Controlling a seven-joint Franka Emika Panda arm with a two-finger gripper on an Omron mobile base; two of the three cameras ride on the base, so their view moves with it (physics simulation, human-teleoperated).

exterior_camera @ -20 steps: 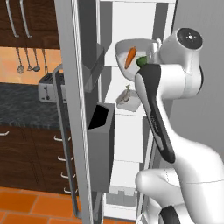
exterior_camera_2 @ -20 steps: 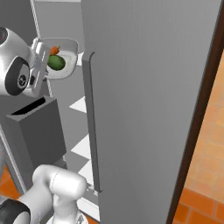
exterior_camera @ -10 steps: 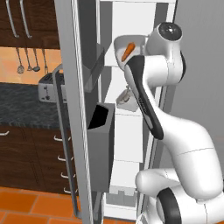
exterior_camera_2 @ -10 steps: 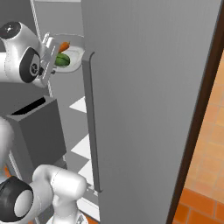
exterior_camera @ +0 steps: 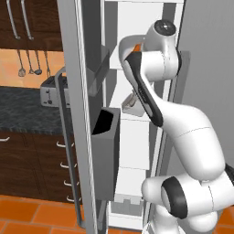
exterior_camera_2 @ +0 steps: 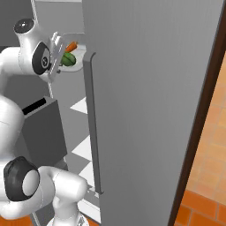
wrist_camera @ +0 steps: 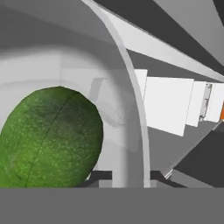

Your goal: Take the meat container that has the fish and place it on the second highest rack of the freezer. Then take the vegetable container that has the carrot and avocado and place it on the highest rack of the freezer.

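The vegetable container [exterior_camera_2: 70, 66], a pale shallow dish holding the carrot [exterior_camera_2: 71, 46] and the avocado [exterior_camera_2: 67, 60], sits high inside the freezer [exterior_camera: 137, 27], at its topmost rack. In the hand view the avocado [wrist_camera: 48, 138] lies just inside the dish's curved rim [wrist_camera: 135, 113]. The gripper [exterior_camera_2: 54, 55] is at the container's near edge; whether it pinches the rim I cannot tell. The grey freezer door [exterior_camera_2: 145, 101] stands to the left.
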